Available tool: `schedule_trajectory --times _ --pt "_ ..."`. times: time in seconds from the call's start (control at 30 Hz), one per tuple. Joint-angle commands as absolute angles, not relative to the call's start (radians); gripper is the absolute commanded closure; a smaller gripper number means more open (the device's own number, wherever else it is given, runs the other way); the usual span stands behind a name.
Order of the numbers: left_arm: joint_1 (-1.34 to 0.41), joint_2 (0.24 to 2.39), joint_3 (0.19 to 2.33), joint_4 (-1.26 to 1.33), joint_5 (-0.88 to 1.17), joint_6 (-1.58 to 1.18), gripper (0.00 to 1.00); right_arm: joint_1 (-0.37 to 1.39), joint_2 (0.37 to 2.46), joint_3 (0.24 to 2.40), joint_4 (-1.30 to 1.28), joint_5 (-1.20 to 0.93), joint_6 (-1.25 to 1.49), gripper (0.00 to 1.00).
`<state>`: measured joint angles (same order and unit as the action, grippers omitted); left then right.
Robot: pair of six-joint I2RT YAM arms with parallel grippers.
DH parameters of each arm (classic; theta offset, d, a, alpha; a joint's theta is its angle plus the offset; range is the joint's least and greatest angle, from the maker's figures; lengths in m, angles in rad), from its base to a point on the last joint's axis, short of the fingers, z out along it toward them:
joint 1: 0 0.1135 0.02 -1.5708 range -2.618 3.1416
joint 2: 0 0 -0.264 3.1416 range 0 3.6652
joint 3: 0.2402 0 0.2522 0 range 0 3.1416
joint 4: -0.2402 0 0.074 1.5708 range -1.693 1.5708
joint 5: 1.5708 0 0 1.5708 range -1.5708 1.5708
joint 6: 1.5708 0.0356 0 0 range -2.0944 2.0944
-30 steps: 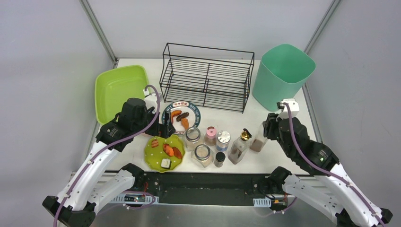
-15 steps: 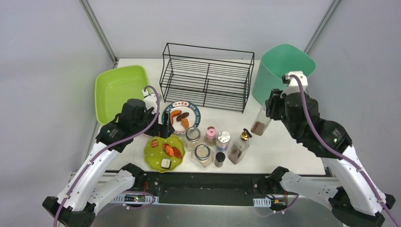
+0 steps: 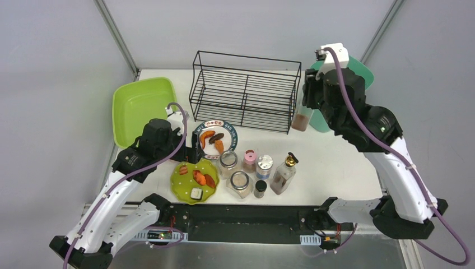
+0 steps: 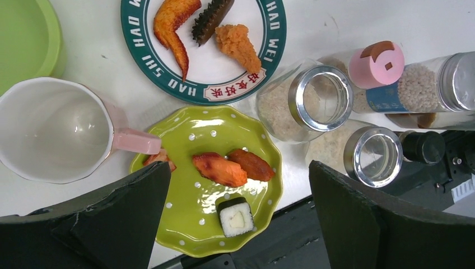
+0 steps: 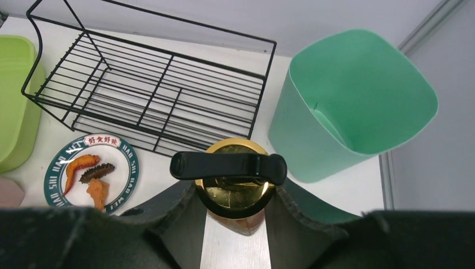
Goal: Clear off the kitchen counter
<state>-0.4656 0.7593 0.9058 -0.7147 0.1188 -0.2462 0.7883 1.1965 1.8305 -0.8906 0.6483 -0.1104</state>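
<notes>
1. While the right arm reaches up toward the back right corner, the right gripper (image 5: 235, 224) has its fingers pressed against both sides of a brown-filled bottle (image 5: 235, 185) with a gold cap and a black pour lever, held clear of the kitchen counter (image 3: 336, 162)
2. Seen from above, that bottle hangs just beside the right end of the black wire rack (image 3: 243, 92), with the teal bin (image 3: 358, 75) right behind it
3. Over on the left, the left gripper (image 4: 238, 224) is spread wide with nothing between its fingers, hovering over the far edge of the green dotted plate (image 4: 190, 140)
4. On that plate are two orange-brown pieces side by side, a sushi roll nearer the rail, and another piece half hidden under the handle of the white mug (image 4: 53, 129), which stands just to the plate's left
5. Beyond it sits the round plate (image 4: 274, 33) with a dark green lettered rim, three pieces of food on it
6. The kitchen counter is the broad white top under everything, black rail along its near edge; to the right of the plates it carries two glass jars (image 4: 305, 101), a pink-capped shaker (image 4: 381, 64), a silver-lidded shaker (image 4: 425, 89), a small dark-capped jar (image 4: 424, 147) and a second gold-topped bottle (image 3: 283, 175)
7. At the back left, the lime-green tub (image 3: 140, 106) sits beside the rack
</notes>
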Motion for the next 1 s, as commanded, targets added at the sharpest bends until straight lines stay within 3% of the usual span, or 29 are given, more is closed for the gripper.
schedule_trajectory --times 0.0,0.33,0.97 --pt "-0.471 0.761 0.897 -0.695 0.08 -0.259 0.0 0.79 1.263 1.938 -0.664 0.676 -0.263 1.0" --pt "-0.472 0.774 0.894 -0.695 0.086 -0.261 0.0 0.722 1.535 2.269 -0.576 0.625 -0.364 1.0" --pt "-0.471 0.781 0.89 -0.695 0.075 -0.258 0.0 0.521 1.714 2.317 -0.23 0.417 -0.303 1.0"
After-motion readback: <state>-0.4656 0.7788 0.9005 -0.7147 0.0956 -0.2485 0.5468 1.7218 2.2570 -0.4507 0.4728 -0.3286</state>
